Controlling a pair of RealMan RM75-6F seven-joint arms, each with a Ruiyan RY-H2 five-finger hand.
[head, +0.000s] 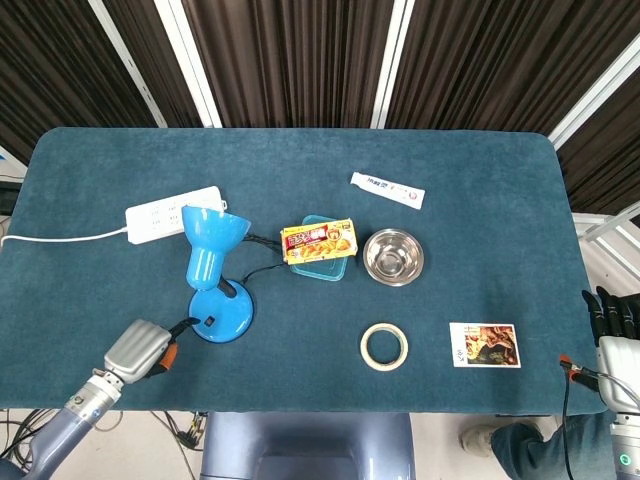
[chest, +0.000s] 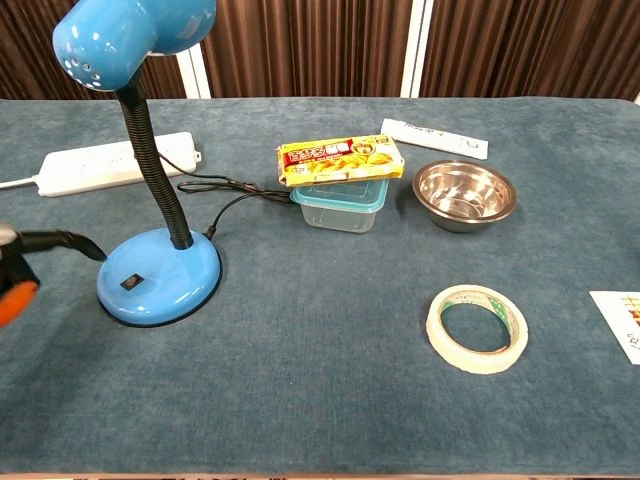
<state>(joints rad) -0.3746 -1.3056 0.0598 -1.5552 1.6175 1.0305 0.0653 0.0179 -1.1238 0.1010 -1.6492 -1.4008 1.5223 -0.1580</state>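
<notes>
A blue desk lamp stands left of the table's middle, with its round base (head: 222, 312) (chest: 160, 275) towards me and its shade (head: 210, 235) bent back. My left hand (head: 140, 350) (chest: 15, 270) hovers over the table just left of the base. One dark finger (head: 185, 323) (chest: 60, 240) stretches to the base's edge, close to the small black switch (head: 210, 322) (chest: 127, 283). It holds nothing. My right hand (head: 615, 325) hangs off the table's right edge with its fingers stretched out, nearest the picture card (head: 485, 345).
The lamp's cord runs back to a white power strip (head: 172, 213) (chest: 115, 163). A yellow snack box (head: 318, 240) lies on a clear container (chest: 340, 205), beside a steel bowl (head: 393, 256). A tape roll (head: 365, 347) lies in front, a white tube (head: 387, 190) behind.
</notes>
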